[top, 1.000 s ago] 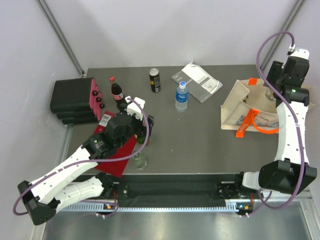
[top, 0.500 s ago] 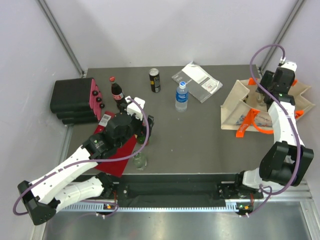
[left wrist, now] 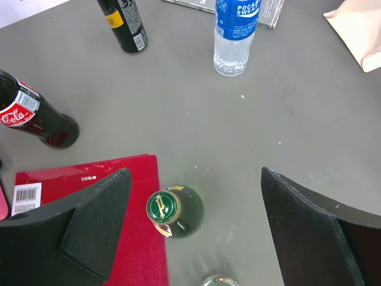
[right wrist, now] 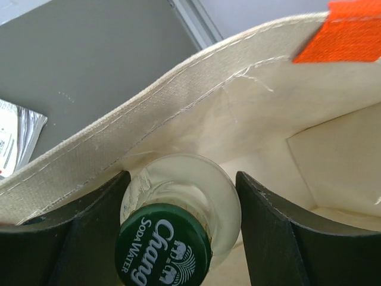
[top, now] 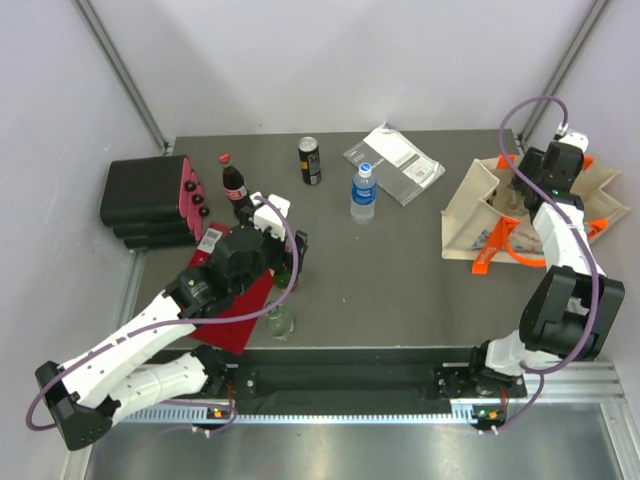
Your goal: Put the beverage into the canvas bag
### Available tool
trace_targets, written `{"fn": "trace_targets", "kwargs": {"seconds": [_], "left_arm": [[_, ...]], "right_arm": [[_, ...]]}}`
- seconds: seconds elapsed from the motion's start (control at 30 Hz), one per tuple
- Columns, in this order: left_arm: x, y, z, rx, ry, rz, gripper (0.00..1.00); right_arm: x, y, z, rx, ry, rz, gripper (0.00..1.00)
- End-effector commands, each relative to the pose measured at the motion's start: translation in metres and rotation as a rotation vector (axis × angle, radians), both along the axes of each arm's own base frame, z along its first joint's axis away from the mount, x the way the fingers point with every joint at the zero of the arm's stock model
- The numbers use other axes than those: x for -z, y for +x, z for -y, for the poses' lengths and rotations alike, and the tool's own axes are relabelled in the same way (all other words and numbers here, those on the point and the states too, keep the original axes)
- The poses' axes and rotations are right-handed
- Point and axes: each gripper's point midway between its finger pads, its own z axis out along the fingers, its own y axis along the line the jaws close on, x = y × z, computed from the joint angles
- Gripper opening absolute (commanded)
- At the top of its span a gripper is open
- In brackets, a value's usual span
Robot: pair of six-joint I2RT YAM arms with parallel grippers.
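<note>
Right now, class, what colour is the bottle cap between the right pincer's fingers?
Cap: green, white lettering; right wrist view.

Dark grey surface (top: 400,270). Back row, all upright: cola bottle (top: 236,190), black can (top: 311,161), Pocari Sweat bottle (top: 363,195). Flat grey packet (top: 393,163) just behind the Pocari. Stacked black cases (top: 145,200) at left edge. Red booklet (left wrist: 140,238) lies flat, front left. Green gold-capped bottle (left wrist: 172,210) upright at its right edge, with a clear bottle (top: 281,320) just beside it.

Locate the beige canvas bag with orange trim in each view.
Top external: beige canvas bag with orange trim, far right.
Left wrist: top-right corner, beige edge only.
Right wrist: fills the frame behind a clear green-capped bottle.
Shared landmark: flat grey plastic packet.
</note>
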Motion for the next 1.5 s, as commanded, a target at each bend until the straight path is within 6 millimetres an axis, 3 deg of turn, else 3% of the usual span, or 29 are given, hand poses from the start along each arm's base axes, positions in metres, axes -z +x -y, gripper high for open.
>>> {"fn": "trace_targets", "kwargs": {"seconds": [0.0, 0.73, 0.93, 1.27, 1.47], "left_arm": [[-0.017, 0.003, 0.000, -0.016, -0.035, 0.037, 0.93], [-0.018, 0.003, -0.001, -0.019, -0.038, 0.039, 0.93], [-0.018, 0.004, -0.001, -0.018, -0.035, 0.041, 0.93], [-0.019, 0.004, -0.001, -0.021, -0.036, 0.042, 0.93], [-0.018, 0.004, -0.001, -0.021, -0.034, 0.041, 0.93]], "right_arm": [[-0.062, 0.030, 0.008, -0.003, -0.037, 0.245, 0.00], [-0.003, 0.041, -0.009, -0.035, 0.067, 0.166, 0.00], [0.011, 0.042, -0.012, -0.035, 0.084, 0.141, 0.08], [0.024, 0.039, -0.010, 0.001, 0.113, 0.114, 0.43], [0.021, 0.039, -0.013, -0.010, 0.125, 0.111, 0.50]]}}
